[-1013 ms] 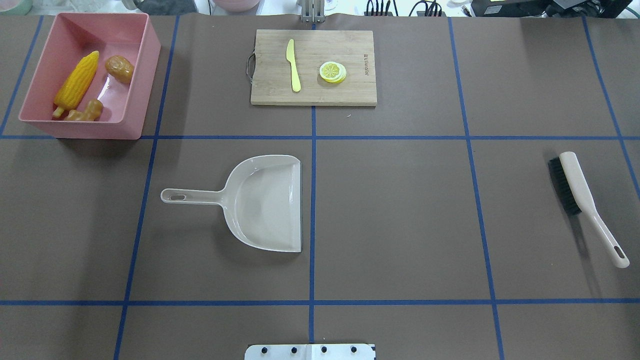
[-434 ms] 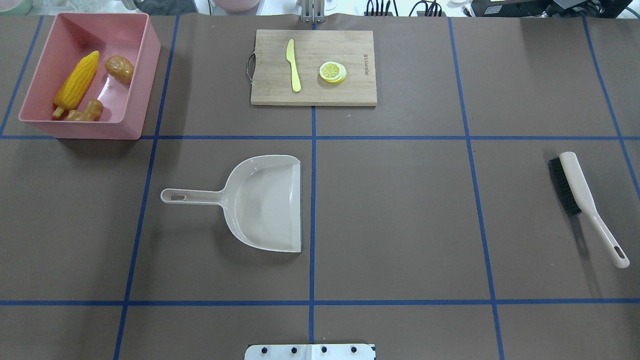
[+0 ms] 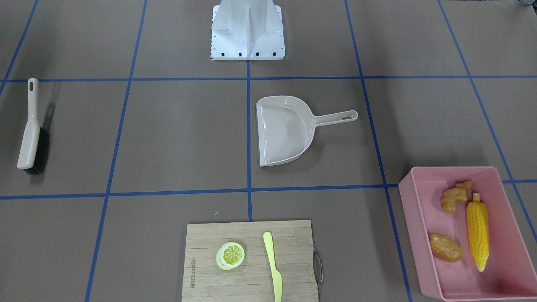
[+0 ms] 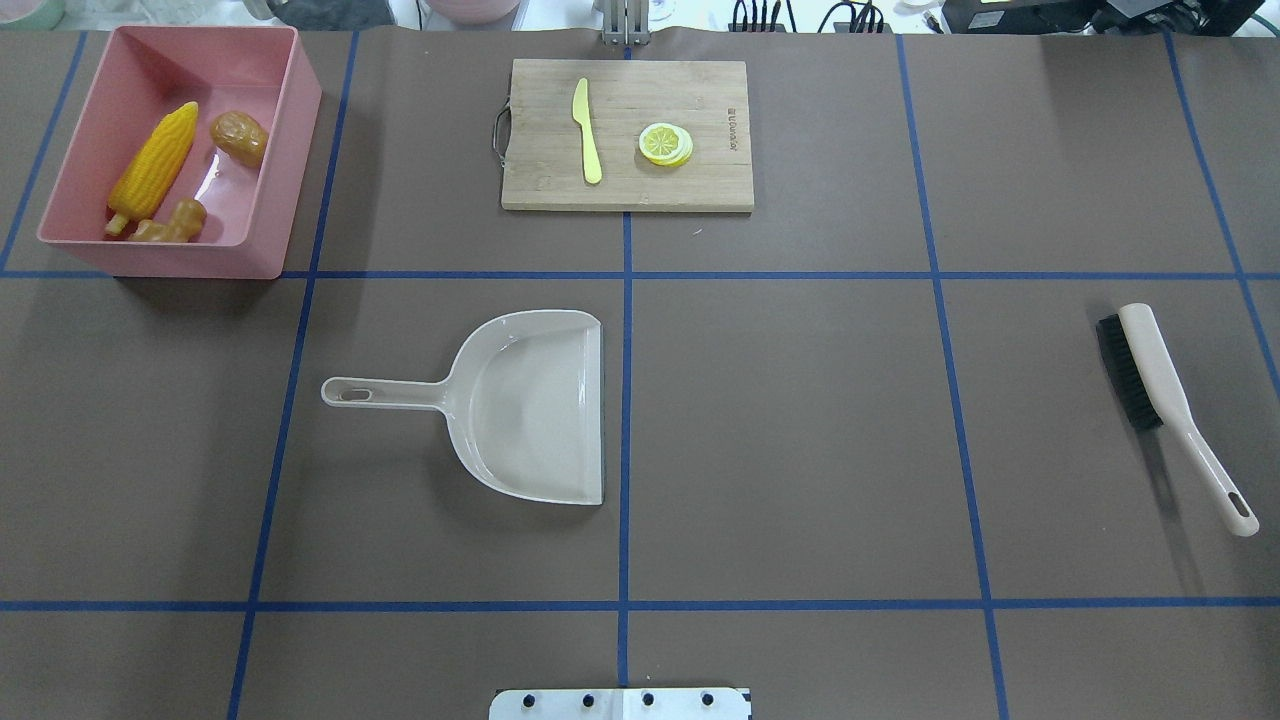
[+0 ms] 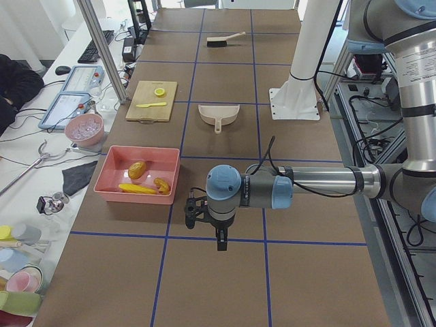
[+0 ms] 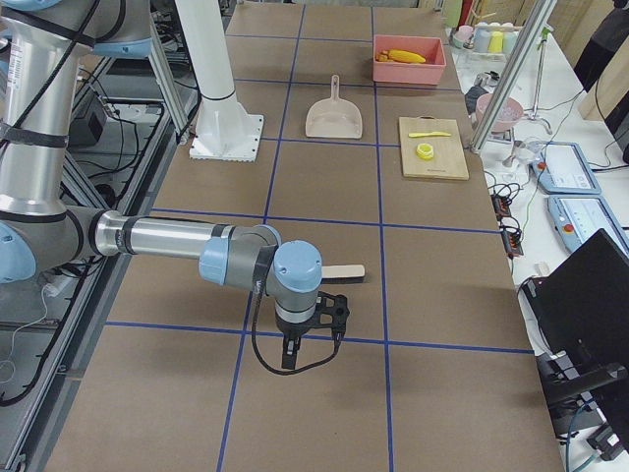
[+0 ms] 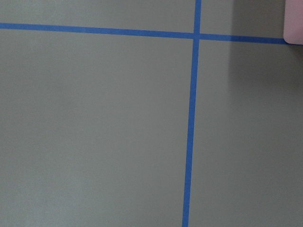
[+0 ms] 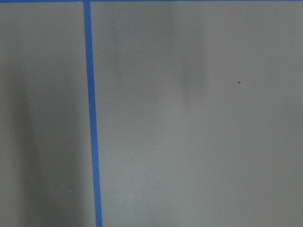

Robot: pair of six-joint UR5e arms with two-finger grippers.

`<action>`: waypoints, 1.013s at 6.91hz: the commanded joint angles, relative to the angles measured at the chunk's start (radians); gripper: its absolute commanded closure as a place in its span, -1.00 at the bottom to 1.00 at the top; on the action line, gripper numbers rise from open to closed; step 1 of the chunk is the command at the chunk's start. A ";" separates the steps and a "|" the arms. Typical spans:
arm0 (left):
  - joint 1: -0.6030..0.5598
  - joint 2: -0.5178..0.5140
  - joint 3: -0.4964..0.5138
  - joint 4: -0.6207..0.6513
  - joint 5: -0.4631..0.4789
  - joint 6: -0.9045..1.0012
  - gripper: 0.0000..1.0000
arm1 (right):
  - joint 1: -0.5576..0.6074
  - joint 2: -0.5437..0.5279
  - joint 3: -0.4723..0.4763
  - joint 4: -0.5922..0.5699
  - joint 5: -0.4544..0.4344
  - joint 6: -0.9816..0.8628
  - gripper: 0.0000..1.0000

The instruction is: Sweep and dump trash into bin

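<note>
The pink bin stands upright at the worktop's far left corner. Inside lie the yellow corn along its left wall, the brown potato beside it, and the tan ginger at the near wall.

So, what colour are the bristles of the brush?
The brush bristles are black; the overhead exterior view shows them best.

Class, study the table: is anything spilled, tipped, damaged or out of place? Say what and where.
Nothing stands out. The yellow corn cob, brown potato and tan ginger root all lie inside the upright pink plastic tub; the beige dustpan and beige hand brush lie on the table.
</note>
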 commanded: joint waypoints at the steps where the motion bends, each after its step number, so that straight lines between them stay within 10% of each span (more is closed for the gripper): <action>1: 0.000 -0.025 0.000 -0.005 -0.001 0.001 -0.96 | 0.000 0.000 -0.005 0.000 0.000 0.001 -1.00; 7: 0.000 -0.031 -0.020 -0.036 0.007 -0.002 -0.96 | -0.005 0.021 -0.021 -0.002 0.002 -0.001 -1.00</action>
